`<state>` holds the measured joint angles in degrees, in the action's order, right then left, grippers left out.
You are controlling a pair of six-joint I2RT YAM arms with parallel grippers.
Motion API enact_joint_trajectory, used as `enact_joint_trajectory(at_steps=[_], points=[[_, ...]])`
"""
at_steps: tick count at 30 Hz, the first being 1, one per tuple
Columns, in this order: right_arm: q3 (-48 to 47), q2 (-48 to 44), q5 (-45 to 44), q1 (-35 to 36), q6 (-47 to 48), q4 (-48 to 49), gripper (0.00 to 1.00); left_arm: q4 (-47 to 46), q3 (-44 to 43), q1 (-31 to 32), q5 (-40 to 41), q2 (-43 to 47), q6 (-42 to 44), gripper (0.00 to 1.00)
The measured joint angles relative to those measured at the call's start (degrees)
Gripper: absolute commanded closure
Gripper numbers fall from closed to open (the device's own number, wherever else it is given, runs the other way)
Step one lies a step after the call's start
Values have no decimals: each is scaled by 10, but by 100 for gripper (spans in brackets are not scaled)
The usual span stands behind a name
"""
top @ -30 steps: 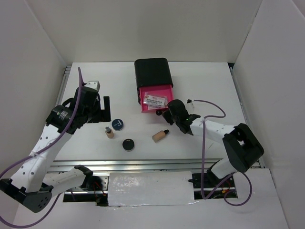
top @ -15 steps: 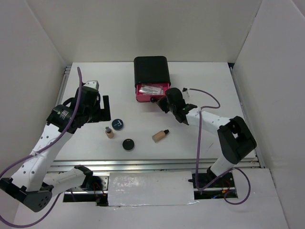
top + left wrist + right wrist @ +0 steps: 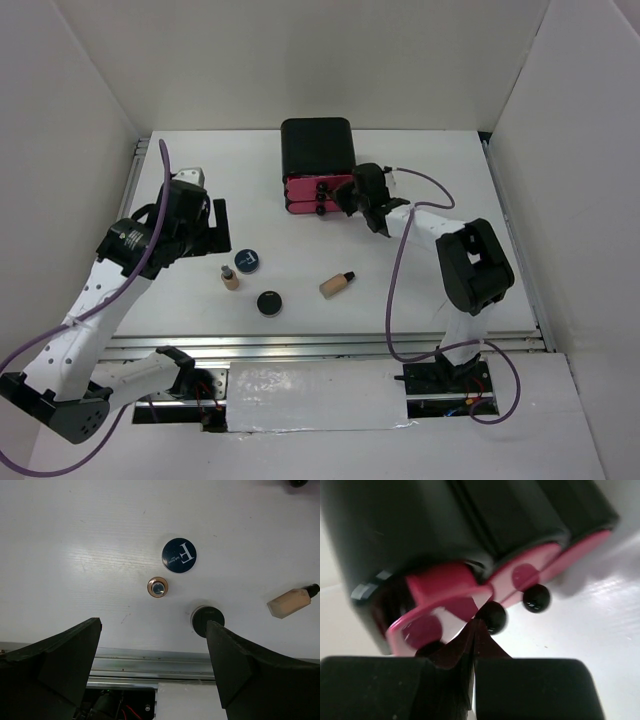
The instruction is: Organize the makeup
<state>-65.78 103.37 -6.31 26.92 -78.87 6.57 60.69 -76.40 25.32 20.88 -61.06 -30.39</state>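
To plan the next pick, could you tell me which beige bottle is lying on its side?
The right-hand bottle, right of the black compact; the other bottle stands upright by the blue compact.

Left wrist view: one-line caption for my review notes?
Open left tool above blue-lidded compact, black compact, one upright bottle and one bottle lying flat on the white table.

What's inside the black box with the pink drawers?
Mostly the pink drawer fronts and their black knobs show on the black box. The top drawer is still slightly out; a packet with a white label was seen inside it a moment ago. The shut right hand is at the fronts.
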Motion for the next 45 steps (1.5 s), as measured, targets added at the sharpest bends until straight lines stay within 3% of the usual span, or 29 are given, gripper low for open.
enact_joint_trajectory(at_steps=[9, 13, 19, 27, 36, 45], points=[[-38, 9, 36, -10, 15, 11, 99, 2, -5, 0, 3, -7, 0, 1], [-48, 24, 57, -14, 18, 26, 92, 2, -5, 0, 3, -7, -2, 1], [-18, 24, 80, -20, 23, 80, 70, 3, -6, 0, 3, -7, -11, 1], [125, -19, 101, -22, 41, 186, 40, 7, -9, 0, 3, -7, -13, 1], [136, 64, 182, -34, 57, 406, 40, 10, -9, 0, -6, -7, -14, 1], [87, 115, 206, -37, 63, 413, 39, 24, -9, 0, -6, -2, -22, 0]])
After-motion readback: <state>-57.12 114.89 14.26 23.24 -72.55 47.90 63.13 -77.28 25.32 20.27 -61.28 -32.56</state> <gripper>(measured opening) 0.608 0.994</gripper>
